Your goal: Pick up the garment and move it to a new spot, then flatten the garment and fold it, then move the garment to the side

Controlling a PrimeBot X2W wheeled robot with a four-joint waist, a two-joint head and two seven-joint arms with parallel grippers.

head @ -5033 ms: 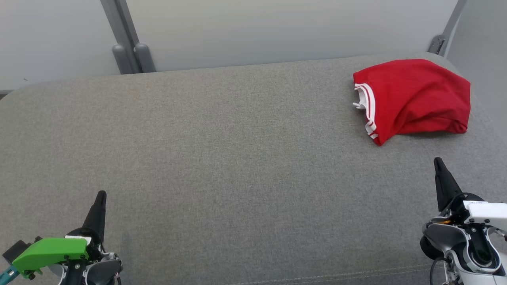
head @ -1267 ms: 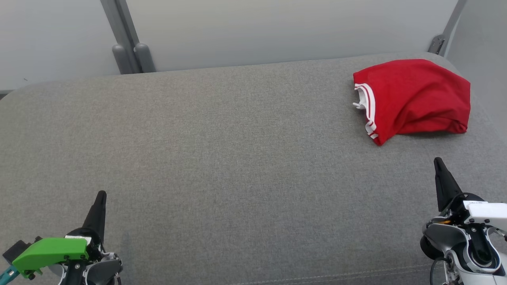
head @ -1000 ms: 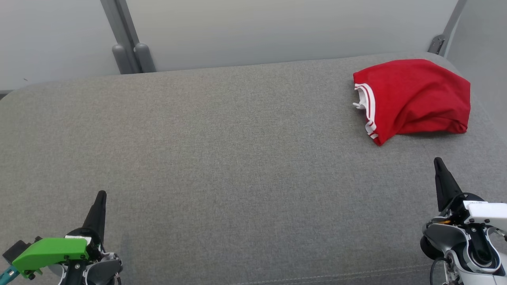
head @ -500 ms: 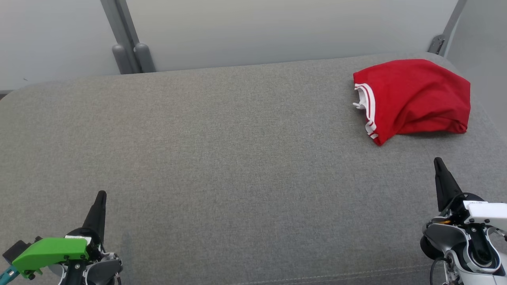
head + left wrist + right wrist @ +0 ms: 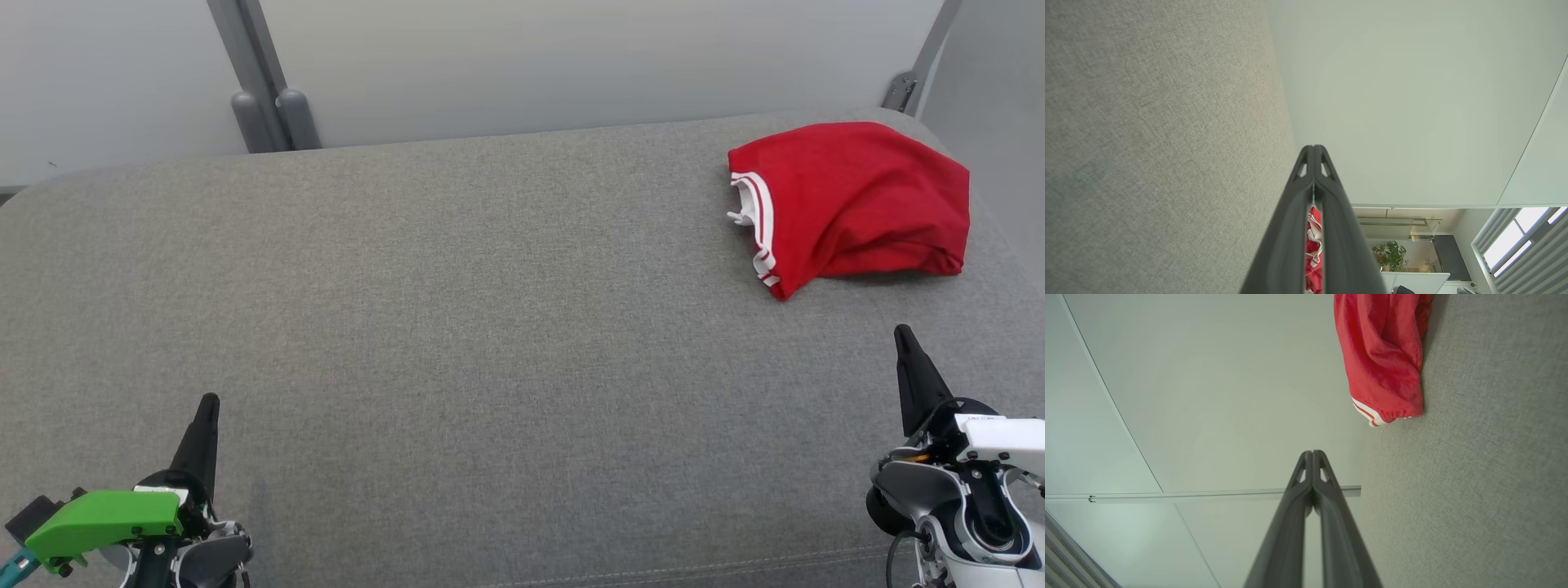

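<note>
The left gripper (image 5: 206, 404) sits at the near left of the cushion (image 5: 490, 327), fingers pressed together on nothing. The red garment (image 5: 849, 204) lies bunched in the far right corner, apart from both grippers. The right gripper (image 5: 902, 335), nearer it, is likewise closed and empty. As I judge it, reaching in with closed fingers would shove the garment off the edge, and pinching one fold may lift only a single layer.
</note>
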